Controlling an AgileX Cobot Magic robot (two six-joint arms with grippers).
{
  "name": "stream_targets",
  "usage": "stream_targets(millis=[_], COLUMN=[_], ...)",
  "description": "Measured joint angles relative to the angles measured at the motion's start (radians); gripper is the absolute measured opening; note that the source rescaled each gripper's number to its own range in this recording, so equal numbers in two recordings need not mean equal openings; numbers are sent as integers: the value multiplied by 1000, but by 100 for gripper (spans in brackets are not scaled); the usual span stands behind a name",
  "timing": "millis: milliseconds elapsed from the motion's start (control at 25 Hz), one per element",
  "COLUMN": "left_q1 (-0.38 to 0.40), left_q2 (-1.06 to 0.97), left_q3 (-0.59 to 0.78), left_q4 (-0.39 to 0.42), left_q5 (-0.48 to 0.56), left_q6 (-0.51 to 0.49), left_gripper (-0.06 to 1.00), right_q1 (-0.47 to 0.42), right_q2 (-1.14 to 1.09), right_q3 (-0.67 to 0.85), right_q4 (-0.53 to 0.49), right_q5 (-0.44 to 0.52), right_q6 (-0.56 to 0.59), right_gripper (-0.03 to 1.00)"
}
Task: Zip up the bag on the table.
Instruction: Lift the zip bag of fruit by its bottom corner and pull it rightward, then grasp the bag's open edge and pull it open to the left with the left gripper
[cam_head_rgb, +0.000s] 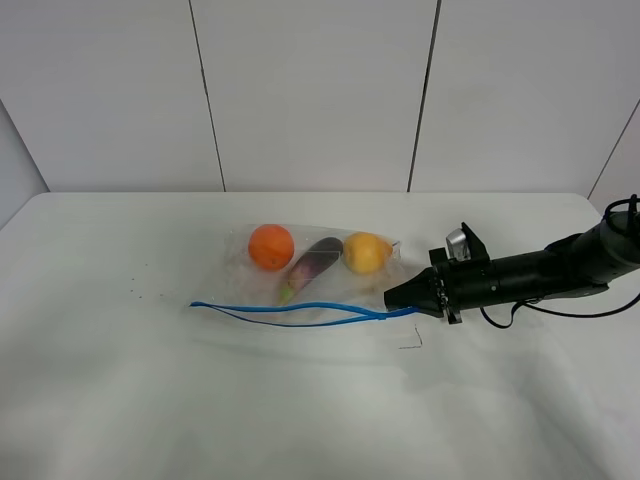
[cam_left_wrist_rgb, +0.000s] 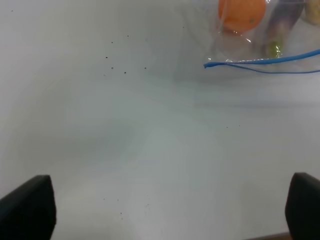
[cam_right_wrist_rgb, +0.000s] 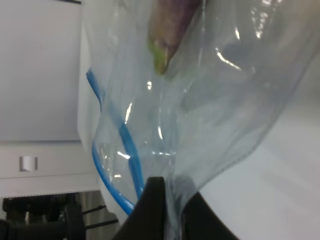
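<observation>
Wide apart and empty, my left claw (cam_left_wrist_rgb: 165, 210) hangs over the white tabletop (cam_left_wrist_rgb: 100, 125). Rightward lies the bag (cam_head_rgb: 340, 290) with orange (cam_head_rgb: 271, 246), eggplant (cam_head_rgb: 312, 262) and yellow fruit (cam_head_rgb: 366, 252) inside, its blue zipper strip (cam_head_rgb: 290, 309) parted; my right claw (cam_head_rgb: 393, 297) is pinched tight on its right corner.

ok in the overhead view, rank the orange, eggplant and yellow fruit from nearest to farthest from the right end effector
From the right end effector, pinching the bag at its right end:
1. Yellow fruit, rightmost in the bag.
2. Eggplant, in the middle.
3. Orange, at the left.
</observation>
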Motion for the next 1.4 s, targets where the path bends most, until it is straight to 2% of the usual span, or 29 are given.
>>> stream_targets(millis=[200,640,800,1000,1320,1400], left_q1=[0,0,0,0,-2,-30], left_q2=[0,0,53,289,744,823], left_q3=[0,0,-36,-102,-307,-352], left_q4=[0,-2,-55,-88,-264,-288], left_q5=[0,-4,-33,-165,-345,-376], left_q6=[0,0,10,156,444,505], left_gripper=[100,100,100,100,100,100], right_q1=[0,0,0,0,1,1], right_q2=[-13,-227,-239,-239,-239,-239], right_q3=[0,2,2,2,2,2], right_q4=[-8,-55,-87,-96,-96,-97], right_q5=[0,1,4,5,3,1], right_q6=[49,154,175,180,203,209], right_gripper=[0,0,0,0,0,0])
